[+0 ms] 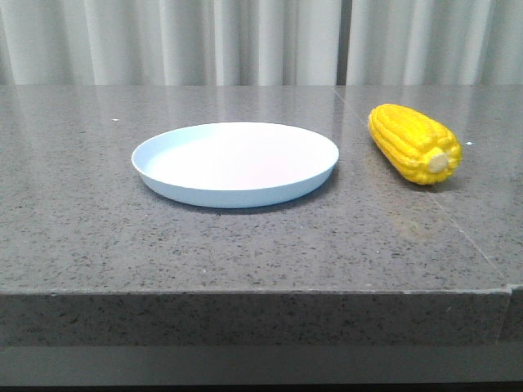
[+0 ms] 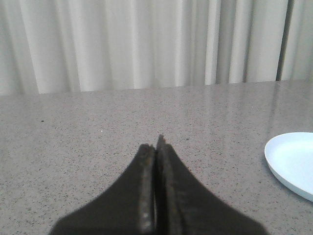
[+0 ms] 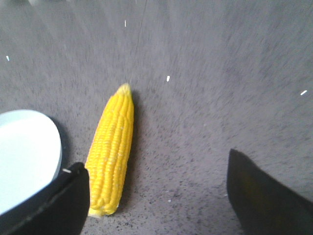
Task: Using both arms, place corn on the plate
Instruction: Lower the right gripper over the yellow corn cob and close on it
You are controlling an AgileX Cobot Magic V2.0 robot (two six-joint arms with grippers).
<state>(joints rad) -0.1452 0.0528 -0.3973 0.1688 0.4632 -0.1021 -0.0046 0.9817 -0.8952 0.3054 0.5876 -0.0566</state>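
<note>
The yellow corn (image 1: pixel 413 143) lies on the grey stone table, to the right of the pale blue-white plate (image 1: pixel 235 162), its pale stub end toward the front. No gripper shows in the front view. In the right wrist view my right gripper (image 3: pixel 156 176) is open and empty above the table; the corn (image 3: pixel 111 149) lies just inside its one finger (image 3: pixel 61 200), and the plate's rim (image 3: pixel 29 152) is beside it. In the left wrist view my left gripper (image 2: pixel 155 147) is shut and empty over bare table, with the plate's edge (image 2: pixel 291 161) off to one side.
The grey speckled table (image 1: pixel 245 245) has its front edge near the camera. A pale curtain (image 1: pixel 245 41) hangs behind the table.
</note>
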